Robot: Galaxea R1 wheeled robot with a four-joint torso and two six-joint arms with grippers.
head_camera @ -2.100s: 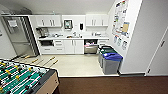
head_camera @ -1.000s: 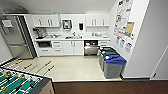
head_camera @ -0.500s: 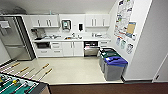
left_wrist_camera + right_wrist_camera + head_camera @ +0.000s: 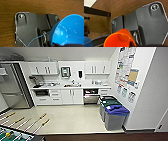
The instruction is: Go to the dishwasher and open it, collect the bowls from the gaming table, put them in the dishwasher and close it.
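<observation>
The dishwasher point(image 4: 91, 98) sits under the counter at the far wall, right of the sink; a dark gap shows above its steel front. A corner of the gaming table point(image 4: 11, 135), with its green field and rods, is at the head view's lower left. In the left wrist view a blue bowl point(image 4: 70, 31) hangs over the wooden floor, my left gripper point(image 4: 55, 44) shut on its rim. The right wrist view shows an orange bowl point(image 4: 118, 39), with my right gripper point(image 4: 134, 44) shut on it.
A steel fridge point(image 4: 15, 87) stands at the left. Three lidded bins, blue point(image 4: 115, 115), green and black point(image 4: 108, 104), line the right wall beside the dishwasher. A white wall corner point(image 4: 147, 102) juts in on the right. Pale floor point(image 4: 70, 119) stretches toward the counter.
The whole head picture has shifted: the gaming table has slid down and out to the left, and the kitchen and bins now look nearer. The camera has moved.
</observation>
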